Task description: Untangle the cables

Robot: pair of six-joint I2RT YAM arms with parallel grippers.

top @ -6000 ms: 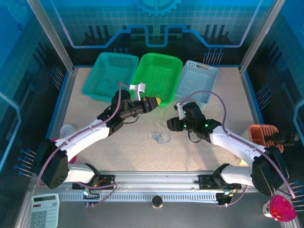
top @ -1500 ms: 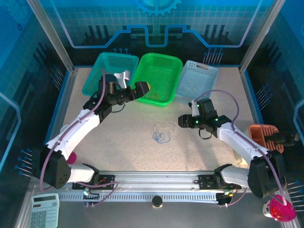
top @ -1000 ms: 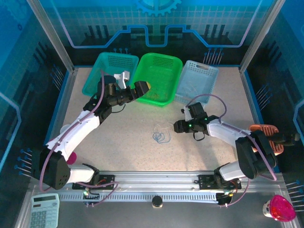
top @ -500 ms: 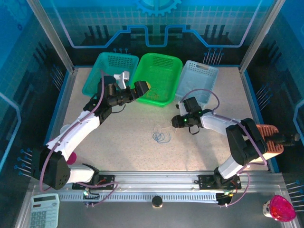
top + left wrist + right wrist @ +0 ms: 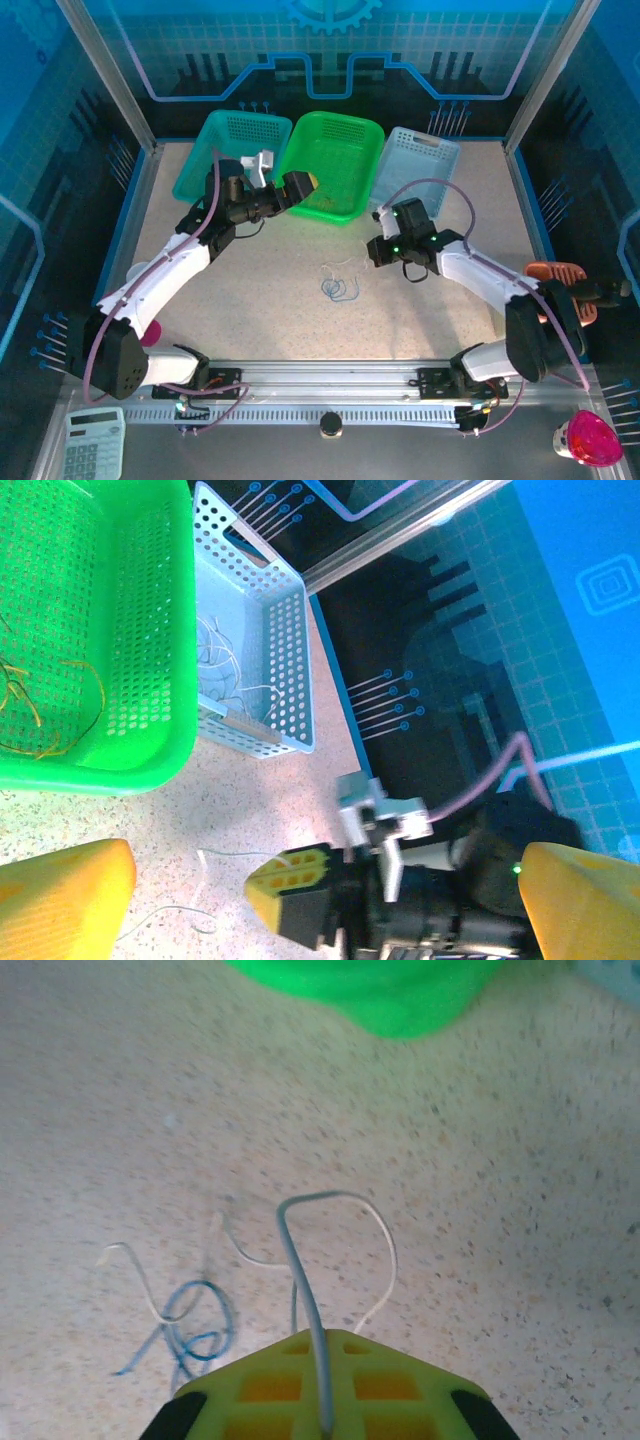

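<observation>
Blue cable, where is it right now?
Top view: the blue cable lies mid-table, nearer than the green basket, just left of the right end effector.

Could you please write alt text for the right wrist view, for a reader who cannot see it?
The right gripper, at the bottom edge, is shut on a thin pale cable that arches up over the speckled table. A blue cable lies looped to its left, and a green basket edges the top.

On the table [image 5: 260, 300], cables [image 5: 340, 285] before the middle basket [image 5: 336, 120] of three side by side at the far edge.
</observation>
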